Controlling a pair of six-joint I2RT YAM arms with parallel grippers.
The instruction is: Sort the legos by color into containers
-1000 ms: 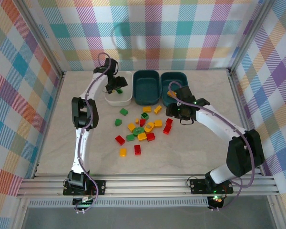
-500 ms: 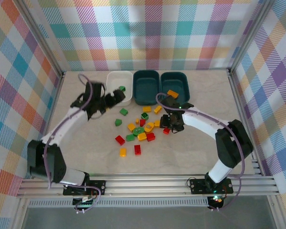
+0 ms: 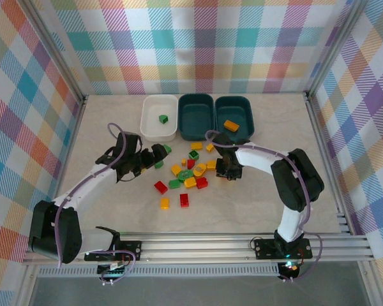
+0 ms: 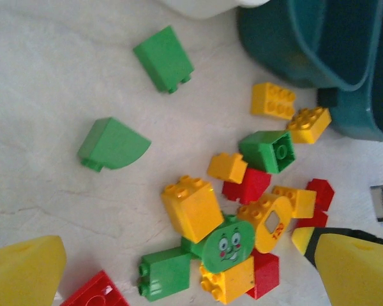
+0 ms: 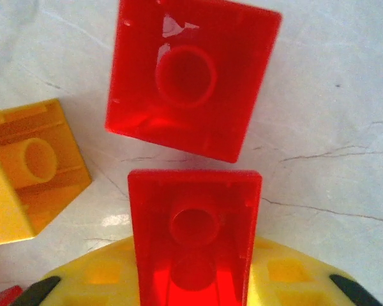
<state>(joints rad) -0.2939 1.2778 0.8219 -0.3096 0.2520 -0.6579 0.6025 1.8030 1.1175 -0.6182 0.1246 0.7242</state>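
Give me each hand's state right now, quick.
Left hand: open, holding nothing.
Right hand: closed on a red lego.

Pastel plaid in pink, teal, yellow and lilac covers the walls [image 3: 204, 44]. The table [image 3: 262, 197] is cream with faint grey veins. There is a white tub [image 3: 154, 131] and two dark teal tubs [image 3: 196, 118]. The legos [image 3: 190, 182] are green, red and yellow-orange. A round green piece [image 4: 228, 244] bears a printed smiling face. Yellow fingers [image 5: 70, 287] frame a red lego [image 5: 195, 223]. The arms [image 3: 262, 156] are white with black joints and lilac cables.
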